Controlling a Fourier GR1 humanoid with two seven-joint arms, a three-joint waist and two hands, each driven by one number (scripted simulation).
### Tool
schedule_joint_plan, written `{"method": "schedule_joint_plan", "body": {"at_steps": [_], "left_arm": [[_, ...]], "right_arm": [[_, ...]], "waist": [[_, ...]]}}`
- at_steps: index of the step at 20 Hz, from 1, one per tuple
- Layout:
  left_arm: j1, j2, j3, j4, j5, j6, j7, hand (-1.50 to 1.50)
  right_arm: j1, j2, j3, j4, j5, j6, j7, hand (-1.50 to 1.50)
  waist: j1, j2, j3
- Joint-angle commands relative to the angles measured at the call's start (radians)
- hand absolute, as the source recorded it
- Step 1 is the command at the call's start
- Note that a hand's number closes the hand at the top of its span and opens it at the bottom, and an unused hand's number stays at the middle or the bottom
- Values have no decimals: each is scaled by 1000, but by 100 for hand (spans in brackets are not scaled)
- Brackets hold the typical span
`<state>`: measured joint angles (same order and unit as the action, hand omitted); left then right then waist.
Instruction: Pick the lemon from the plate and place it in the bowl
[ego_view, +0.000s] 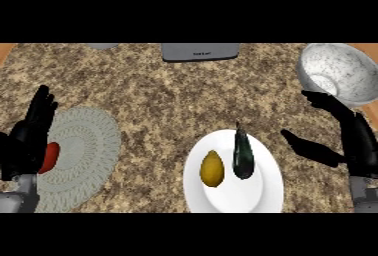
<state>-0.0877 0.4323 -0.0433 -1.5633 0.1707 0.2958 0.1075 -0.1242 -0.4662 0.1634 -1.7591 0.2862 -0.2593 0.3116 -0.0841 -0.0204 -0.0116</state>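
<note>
A yellow lemon (212, 168) lies on the left half of a white plate (267, 192) at the lower middle of the counter. Beside it on the plate lies a dark green, elongated vegetable (243, 153). The speckled white bowl (354, 60) stands at the upper right. My right hand (356, 141) is open just right of the plate, thumb pointing toward the plate, fingers stretched up toward the bowl; it touches neither. My left hand (28, 135) is open at the left edge, fingers up, resting.
A round grey woven mat (85, 150) lies at the left with a red object (50, 156) on it, partly behind my left hand. A grey appliance (200, 51) sits at the back edge. The counter is speckled brown stone.
</note>
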Motion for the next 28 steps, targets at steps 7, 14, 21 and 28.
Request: {"method": "schedule_joint_plan", "body": {"at_steps": [7,14,21,28], "left_arm": [[40,0,-10,-10,-7,-20,-4,0],[-15,-1,-2,0,0,-69,-9,0],[-53,-4,-5,4,-13,-86,24,0],[-79,-9,23,77,-12,-106,-33,0]], "right_arm": [[450,124,336,-356,604,-246,283,-150],[390,246,474,-638,961,75,661,-150],[98,337,392,-591,810,511,838,-150],[38,401,289,-405,637,703,861,-150]], "waist": [[15,1,6],[75,18,8],[106,24,9],[98,29,9]]}}
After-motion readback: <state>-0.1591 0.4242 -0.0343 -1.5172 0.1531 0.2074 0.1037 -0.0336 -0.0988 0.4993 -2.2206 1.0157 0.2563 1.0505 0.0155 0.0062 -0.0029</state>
